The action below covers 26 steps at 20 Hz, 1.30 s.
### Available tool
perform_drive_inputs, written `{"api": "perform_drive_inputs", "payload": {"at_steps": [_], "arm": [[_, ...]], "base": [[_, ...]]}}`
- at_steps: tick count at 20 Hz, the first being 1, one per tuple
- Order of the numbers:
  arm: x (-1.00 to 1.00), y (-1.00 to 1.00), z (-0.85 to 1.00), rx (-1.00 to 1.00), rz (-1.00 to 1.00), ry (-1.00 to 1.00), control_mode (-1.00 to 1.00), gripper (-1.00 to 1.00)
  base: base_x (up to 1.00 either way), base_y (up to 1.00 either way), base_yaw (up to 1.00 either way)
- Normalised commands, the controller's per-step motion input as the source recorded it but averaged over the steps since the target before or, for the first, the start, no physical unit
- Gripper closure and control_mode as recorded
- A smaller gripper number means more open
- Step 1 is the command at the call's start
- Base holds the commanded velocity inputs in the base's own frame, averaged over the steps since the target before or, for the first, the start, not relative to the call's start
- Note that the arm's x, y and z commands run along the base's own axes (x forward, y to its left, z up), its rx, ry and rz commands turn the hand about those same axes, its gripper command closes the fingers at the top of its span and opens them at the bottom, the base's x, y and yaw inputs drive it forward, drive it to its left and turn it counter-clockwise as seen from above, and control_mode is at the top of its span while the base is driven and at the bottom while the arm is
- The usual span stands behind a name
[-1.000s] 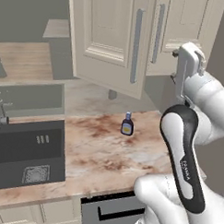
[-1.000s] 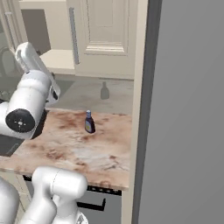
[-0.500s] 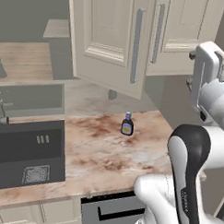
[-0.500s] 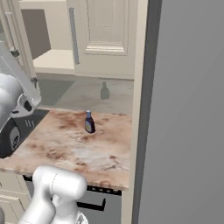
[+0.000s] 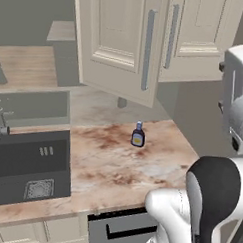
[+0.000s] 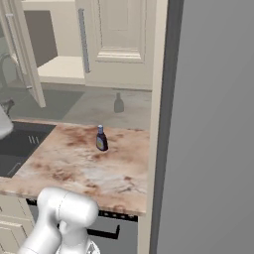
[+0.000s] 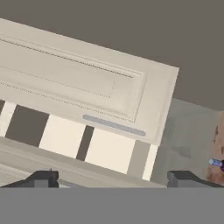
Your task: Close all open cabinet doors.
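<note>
In the left base view, one cabinet door stands swung out over the counter, its grey bar handle on its right edge. A second door beside it lies flatter against the cabinet. The right base view has an open door at the far left, bare shelves, and a door to their right. My gripper is open with nothing between its fingertips. It looks, rolled sideways, at a panelled door with its handle, well away from it.
A small dark bottle stands on the marbled counter, also seen as the bottle. A dark sink lies at the left. A tall grey panel walls off the right side. My white arm rises at the right.
The arm has swung away from the cabinet, to the right in the left base view and out of the right base view's left edge. The gripper stays open. The doors have not moved.
</note>
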Motion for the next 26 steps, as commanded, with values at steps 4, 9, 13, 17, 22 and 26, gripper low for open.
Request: {"api": "perform_drive_inputs", "payload": {"at_steps": [4, 9, 13, 17, 22, 26], "arm": [[-0.07, 0.78, -0.52, 0.00, -0.15, 0.23, -1.00, -1.00], [0.13, 1.00, -0.55, 0.00, -0.12, 0.15, -1.00, -1.00], [0.37, 1.00, -0.45, 0.00, -0.06, 0.10, -1.00, -1.00], [0.67, 0.89, -0.17, 0.01, -0.07, 0.01, -1.00, -1.00], [0.97, 0.67, -0.07, 0.05, -0.09, -0.01, -1.00, -1.00], [1.00, 0.16, -0.06, 0.04, -0.08, -0.02, -1.00, -1.00]], "base": [[0.00, 0.00, 0.00], [0.00, 0.00, 0.00], [0.00, 0.00, 0.00], [0.00, 0.00, 0.00], [0.00, 0.00, 0.00], [0.00, 0.00, 0.00]]}}
